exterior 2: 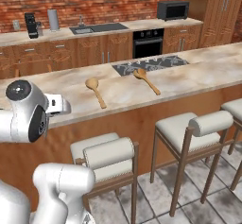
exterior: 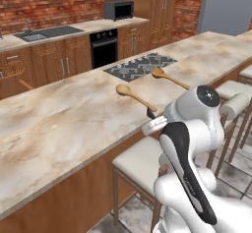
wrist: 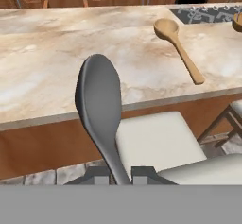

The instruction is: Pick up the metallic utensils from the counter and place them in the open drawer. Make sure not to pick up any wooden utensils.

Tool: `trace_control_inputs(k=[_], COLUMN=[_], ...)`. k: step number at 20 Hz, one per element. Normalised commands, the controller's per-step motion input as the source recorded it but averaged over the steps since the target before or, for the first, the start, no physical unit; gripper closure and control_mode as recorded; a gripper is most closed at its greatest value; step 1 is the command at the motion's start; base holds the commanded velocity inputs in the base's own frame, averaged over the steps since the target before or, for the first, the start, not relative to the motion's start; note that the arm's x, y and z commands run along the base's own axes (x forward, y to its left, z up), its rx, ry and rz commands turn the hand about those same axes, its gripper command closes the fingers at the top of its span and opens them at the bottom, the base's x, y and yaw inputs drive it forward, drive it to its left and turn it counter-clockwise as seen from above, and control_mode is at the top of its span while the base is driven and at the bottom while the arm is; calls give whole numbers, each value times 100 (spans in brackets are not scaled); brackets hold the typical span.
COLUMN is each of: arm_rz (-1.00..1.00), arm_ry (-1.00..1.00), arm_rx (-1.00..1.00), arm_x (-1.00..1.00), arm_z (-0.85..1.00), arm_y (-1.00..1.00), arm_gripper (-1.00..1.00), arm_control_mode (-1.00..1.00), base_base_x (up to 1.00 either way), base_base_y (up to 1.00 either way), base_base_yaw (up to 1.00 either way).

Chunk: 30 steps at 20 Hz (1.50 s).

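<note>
The long beige marbled tabletop (exterior 2: 198, 69) runs across the scene on brown cabinets, with a black patterned cooktop (exterior 2: 150, 64) set into it. White-cushioned stools (exterior 2: 189, 133) stand along its near side, over a grey tiled floor. Against the brick back wall sit a second counter with a sink (exterior 2: 84, 30), a black oven (exterior 2: 148, 42) and a microwave (exterior 2: 173, 10).

Two tan wooden spoons lie on the tabletop, well apart from each other: one (exterior 2: 96, 91) near the front edge, bowl pointing away, and another (exterior 2: 145, 80) with its bowl just beside the cooktop.

The claw (wrist: 120, 175) hangs off the tabletop's front edge, above a stool seat. Its fingers are drawn together on the thin handle of the dark grey spoon (wrist: 100, 109), which rises upright from between them in the hand view, its grey bowl broad against the tabletop edge. In the left base view the claw is mostly hidden behind the arm, so what it holds may be just a dark sliver there.
</note>
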Motion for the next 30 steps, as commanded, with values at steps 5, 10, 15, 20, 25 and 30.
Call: trace_control_inputs(k=[5,10,15,20,25,30], arm_rz=[0,0,0,0,0,0], arm_ry=[0,-4,0,0,0,0], arm_rx=[0,0,0,0,0,0], arm_x=[0,-21,0,0,0,0], arm_z=[0,0,0,0,0,0], arm_y=[0,1,0,0,0,0], arm_gripper=[100,100,100,100,100,100], arm_control_mode=[-100,100,100,100,100,100], base_base_x=[0,-20,-100,-80,-65,-40], base_base_y=[0,3,47,91,100,100], base_base_yaw=[0,1,14,28,35,5])
